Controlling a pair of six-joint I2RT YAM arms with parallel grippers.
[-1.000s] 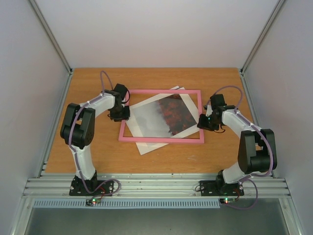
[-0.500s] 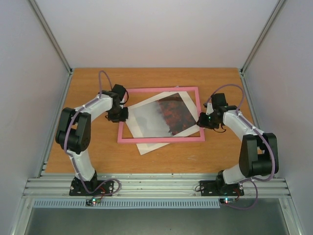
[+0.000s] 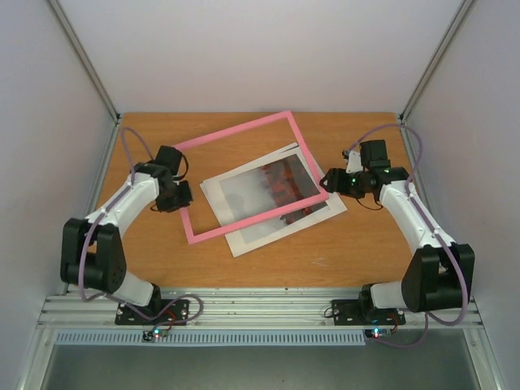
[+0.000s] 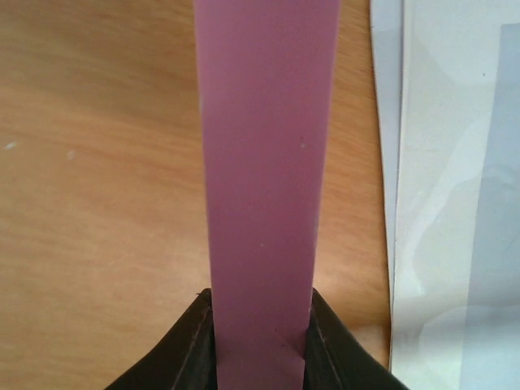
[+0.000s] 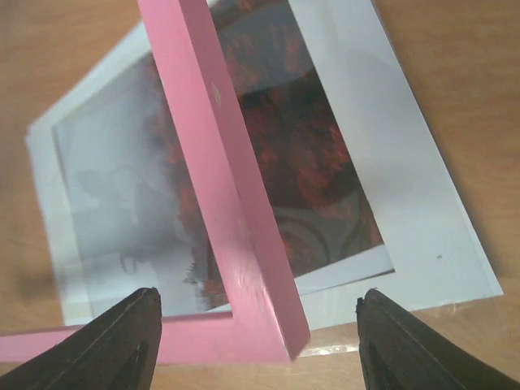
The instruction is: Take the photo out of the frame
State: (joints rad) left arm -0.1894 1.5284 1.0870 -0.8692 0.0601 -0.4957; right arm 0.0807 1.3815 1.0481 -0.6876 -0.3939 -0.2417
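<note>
Pink frame hangs skewed above photo on desk; left fingers clamp its left rail, right fingers spread wide, holding nothing, beside its corner

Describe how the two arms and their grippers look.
Both arms match: the left arm and right arm have white tubular links between bulky black joint housings. A thin purple cable loops along each. The left gripper and right gripper are black, with dark tapered fingers. Small green and red lights glow at the bases.

L wrist: frame cut by top edge | R wrist: frame bar hides pt of photo
</note>
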